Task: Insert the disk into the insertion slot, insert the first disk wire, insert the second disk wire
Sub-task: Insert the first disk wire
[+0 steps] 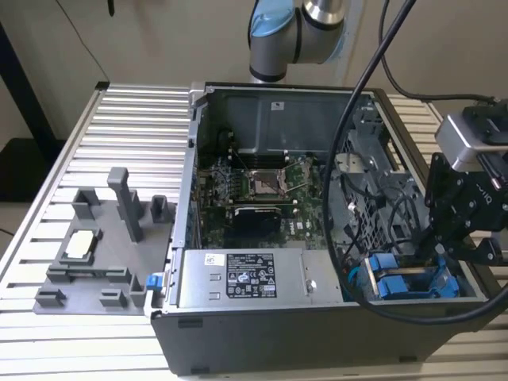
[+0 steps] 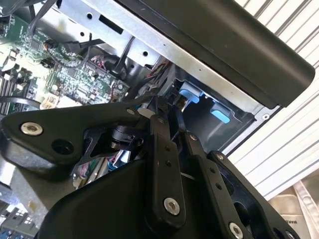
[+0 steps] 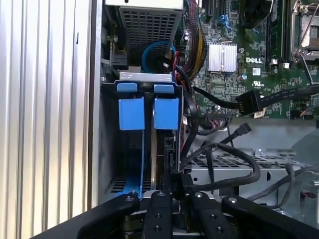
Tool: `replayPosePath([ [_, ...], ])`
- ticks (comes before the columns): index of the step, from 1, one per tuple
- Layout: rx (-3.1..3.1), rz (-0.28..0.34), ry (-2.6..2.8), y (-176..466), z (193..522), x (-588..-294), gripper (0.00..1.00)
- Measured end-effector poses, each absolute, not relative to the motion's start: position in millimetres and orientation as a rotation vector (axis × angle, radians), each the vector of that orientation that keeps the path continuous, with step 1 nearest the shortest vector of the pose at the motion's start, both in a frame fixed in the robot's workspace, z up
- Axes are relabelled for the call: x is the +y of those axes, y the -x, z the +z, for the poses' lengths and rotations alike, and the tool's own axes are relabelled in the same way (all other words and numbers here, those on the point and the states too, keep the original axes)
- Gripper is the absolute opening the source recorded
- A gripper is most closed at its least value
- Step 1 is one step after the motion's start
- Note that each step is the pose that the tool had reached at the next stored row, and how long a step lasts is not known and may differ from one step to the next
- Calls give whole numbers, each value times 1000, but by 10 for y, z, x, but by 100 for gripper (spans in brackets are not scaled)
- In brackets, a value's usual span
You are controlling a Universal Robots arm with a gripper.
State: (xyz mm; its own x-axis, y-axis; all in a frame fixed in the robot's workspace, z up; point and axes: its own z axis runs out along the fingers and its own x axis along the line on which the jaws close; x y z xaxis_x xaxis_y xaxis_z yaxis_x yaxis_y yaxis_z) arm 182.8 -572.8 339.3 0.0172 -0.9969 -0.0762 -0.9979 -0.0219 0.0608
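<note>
The first step looks done. The disk (image 3: 166,113), clipped in its blue carrier, sits inside the insertion slot (image 3: 144,76). That slot is the grey metal drive bay in the case corner, at the exterior view's right. A second blue carrier (image 3: 132,113) stands just beside the disk in the same bay, and the end tabs of both show at the bay's mouth.

The gripper (image 3: 174,191) hangs low over the bay, at the end of the disk away from the tabs. Its jaws are drawn close together. In the first wrist view a narrow dark piece stands between them, and a black wire (image 3: 219,148) curves away from that spot towards the perforated floor of the case. You are most likely clenched on the plug of that wire, so I judge the first disk wire to be the step in hand. The plug itself is mostly hidden. You cannot tell from these pictures whether it has reached the disk's socket or is seated there.

A flat black plug (image 3: 247,102) on its own lead lies loose across the motherboard (image 3: 271,79), well apart from the disk. It looks unconnected at that end, so at least one wire is left to do.
</note>
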Motion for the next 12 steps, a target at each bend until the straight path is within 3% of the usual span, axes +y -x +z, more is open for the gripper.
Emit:
replayPosePath([
  [12, 2190, 152, 2233, -1828, 3320, -5730, 19],
])
